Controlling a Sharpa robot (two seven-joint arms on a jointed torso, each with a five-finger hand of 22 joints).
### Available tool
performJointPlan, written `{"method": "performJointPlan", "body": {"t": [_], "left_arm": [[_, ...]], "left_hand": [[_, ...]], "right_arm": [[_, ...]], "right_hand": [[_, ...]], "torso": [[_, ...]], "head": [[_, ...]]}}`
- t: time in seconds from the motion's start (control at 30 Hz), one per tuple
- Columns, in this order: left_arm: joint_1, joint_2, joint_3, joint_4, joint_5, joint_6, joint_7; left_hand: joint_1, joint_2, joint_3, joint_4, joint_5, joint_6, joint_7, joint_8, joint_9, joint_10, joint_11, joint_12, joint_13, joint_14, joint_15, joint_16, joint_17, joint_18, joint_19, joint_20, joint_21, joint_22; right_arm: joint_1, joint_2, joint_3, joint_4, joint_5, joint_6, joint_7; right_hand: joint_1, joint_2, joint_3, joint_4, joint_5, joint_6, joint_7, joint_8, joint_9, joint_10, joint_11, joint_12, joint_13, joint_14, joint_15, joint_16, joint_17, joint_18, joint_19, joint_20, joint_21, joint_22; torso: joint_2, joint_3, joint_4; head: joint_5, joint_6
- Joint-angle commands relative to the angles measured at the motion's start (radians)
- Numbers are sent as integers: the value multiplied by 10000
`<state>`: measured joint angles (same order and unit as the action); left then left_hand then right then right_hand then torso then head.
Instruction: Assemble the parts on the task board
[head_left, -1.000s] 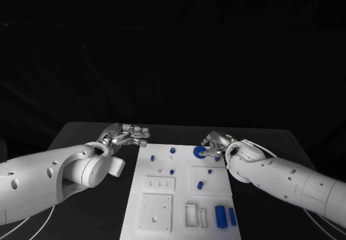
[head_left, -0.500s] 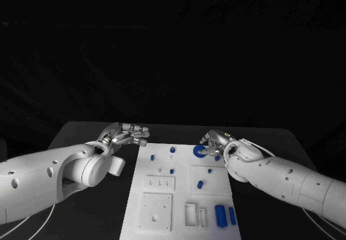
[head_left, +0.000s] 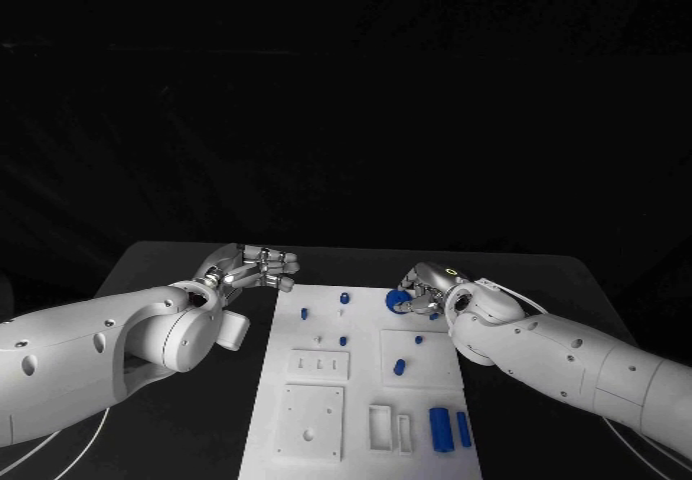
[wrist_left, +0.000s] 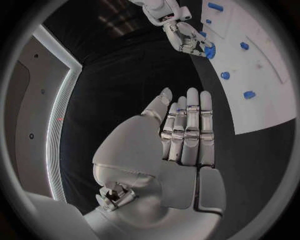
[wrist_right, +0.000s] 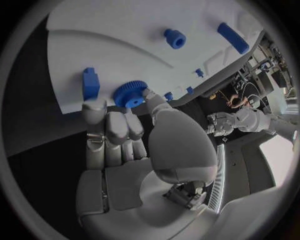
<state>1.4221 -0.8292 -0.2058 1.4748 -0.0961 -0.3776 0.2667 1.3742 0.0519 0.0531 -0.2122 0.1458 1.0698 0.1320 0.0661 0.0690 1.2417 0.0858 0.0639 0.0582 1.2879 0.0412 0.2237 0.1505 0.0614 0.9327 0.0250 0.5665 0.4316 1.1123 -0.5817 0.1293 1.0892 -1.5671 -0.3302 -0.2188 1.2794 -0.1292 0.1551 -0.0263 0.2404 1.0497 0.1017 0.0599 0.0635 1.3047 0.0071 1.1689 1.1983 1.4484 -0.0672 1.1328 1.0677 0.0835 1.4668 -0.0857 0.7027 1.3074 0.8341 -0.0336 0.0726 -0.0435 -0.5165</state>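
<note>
right hand (head_left: 423, 291) pinches blue gear (wrist_right: 129, 94), right of centre, apparently touching task board (head_left: 310, 400). left hand (head_left: 257, 269) holds nothing, fingers nearly straight.

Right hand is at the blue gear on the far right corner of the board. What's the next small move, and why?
Probably close the right hand a little more firmly on the blue gear before lifting. In the right wrist view its fingertips touch the gear's rim, which lies at the task board edge; whether the grip is secure cannot be told. The left hand holds nothing.
</note>
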Motion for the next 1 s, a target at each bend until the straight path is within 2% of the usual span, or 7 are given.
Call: {"method": "performJointPlan", "body": {"t": [0.03,0.33,0.47,0.57,0.67,0.83,1.0], "left_arm": [[11,0,3,19,-52,151,29],[11,0,-2,24,-55,157,23],[11,1,-3,23,-58,158,16],[11,-10,-7,23,-59,160,5],[11,-20,-10,25,-66,160,-3],[11,-31,-13,37,-79,159,-9],[11,-35,-14,49,-90,155,-14]], "left_hand": [[15,-92,36,30,-26,-94,10,-10,5,-94,5,-47,11,-64,20,-62,-16,112,59,-11,-57,13],[15,-92,36,30,-26,-94,10,-10,5,-94,5,-47,11,-64,20,-62,-16,112,59,-11,-57,13],[8,-95,38,42,-26,-100,11,-10,5,-99,6,-46,11,-63,22,-63,-17,112,63,-9,-66,13],[8,-95,38,42,-26,-100,11,-10,5,-99,6,-46,11,-63,22,-63,-17,112,63,-9,-66,13],[8,-95,38,42,-26,-100,11,-10,5,-99,6,-46,11,-63,22,-63,-17,112,63,-9,-66,13],[26,-97,46,35,-25,-101,11,-10,5,-99,6,-45,11,-64,21,-64,-17,114,65,-11,-69,15],[26,-97,46,35,-25,-101,11,-10,5,-99,6,-45,11,-64,21,-64,-17,114,65,-11,-69,15]], "right_arm": [[-28,-4,-5,-26,-131,307,4],[-73,8,-8,-50,-126,366,38],[-89,14,-10,-69,-118,414,53],[-97,-2,-11,-78,-121,442,62],[-103,-15,-11,-80,-138,446,69],[-115,-22,-14,-62,-256,351,110],[-120,-12,-20,-2,-378,144,133]], "right_hand": [[-31,-16,-29,-14,48,-8,40,23,-3,-34,-51,-15,-9,28,-15,25,-5,-2,435,-49,44,838],[65,114,187,-75,-76,50,35,19,-5,-40,-57,-21,-8,25,-21,17,-8,0,432,-47,46,840],[-68,84,1243,-374,-231,82,26,9,-11,-60,-57,-29,-5,23,-25,-6,-19,-13,426,-60,47,844],[-48,8,2274,-934,573,110,70,18,-9,-96,-67,-43,-5,19,-42,-22,-25,-13,410,-69,66,851],[-262,-9,2782,-1434,741,150,74,9,-12,-89,-62,-33,1,24,-36,-18,-13,-7,390,-67,125,858],[-279,92,2959,-1711,594,338,47,17,-7,-57,-76,-4,18,28,-40,-7,5,-13,379,-67,233,872],[-344,160,2828,-1669,341,585,-44,21,-2,-43,-123,-3,15,32,-68,-5,10,-30,374,-88,273,869]], "torso": [[-3,1,0],[8,-3,-15],[-5,2,12],[-6,-4,13],[-5,-3,-1],[1,-6,-24],[-9,-7,-9]], "head": [[-8,-9],[-11,-15],[-36,-34],[-30,-38],[-17,-43],[-25,-35],[-38,-33]]}}
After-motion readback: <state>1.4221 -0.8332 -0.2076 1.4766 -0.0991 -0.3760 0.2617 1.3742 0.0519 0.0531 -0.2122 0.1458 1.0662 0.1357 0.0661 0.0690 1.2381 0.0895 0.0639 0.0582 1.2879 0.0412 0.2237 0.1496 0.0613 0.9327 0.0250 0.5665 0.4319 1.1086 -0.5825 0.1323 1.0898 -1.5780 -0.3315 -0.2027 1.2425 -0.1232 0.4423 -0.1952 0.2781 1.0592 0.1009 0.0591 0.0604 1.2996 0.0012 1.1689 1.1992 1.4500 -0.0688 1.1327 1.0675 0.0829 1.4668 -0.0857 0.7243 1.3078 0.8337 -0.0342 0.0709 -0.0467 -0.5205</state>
